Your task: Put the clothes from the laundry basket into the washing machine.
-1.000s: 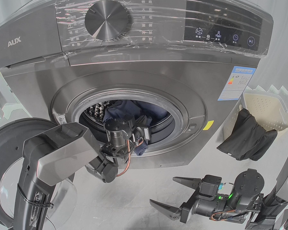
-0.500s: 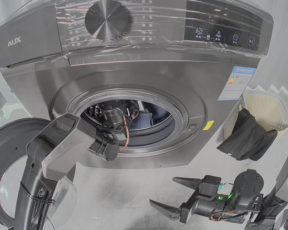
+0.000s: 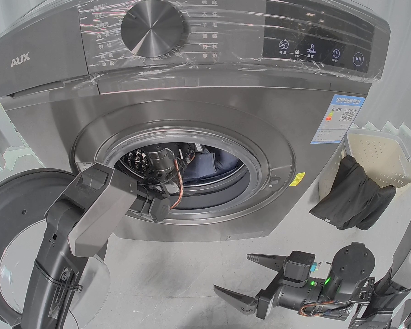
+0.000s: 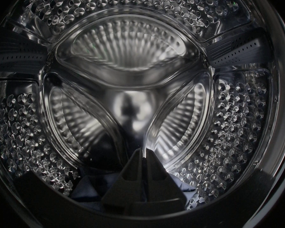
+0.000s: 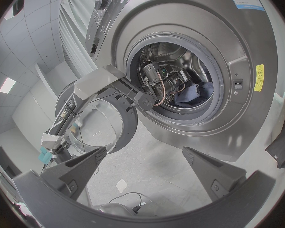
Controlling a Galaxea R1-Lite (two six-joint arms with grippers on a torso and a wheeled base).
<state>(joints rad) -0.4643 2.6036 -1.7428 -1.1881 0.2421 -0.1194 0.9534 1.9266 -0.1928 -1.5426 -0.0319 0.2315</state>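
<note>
Left arm (image 3: 91, 206) stretched forward, left claw (image 4: 144, 154) apparently pinched together — right claw (image 3: 231, 272) low, spread wide.

Head view down onto washing machine (image 3: 260, 115), left wrist close inside drum (image 4: 129, 48), apparently; right wrist low, facing same machine

The grey floor (image 3: 178, 270) carries the washing machine (image 3: 242, 110); the laundry basket (image 3: 388, 161) stands just beside it.

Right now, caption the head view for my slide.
Left arm inside the washing machine drum beside blue clothes; right gripper open above the floor.
</note>
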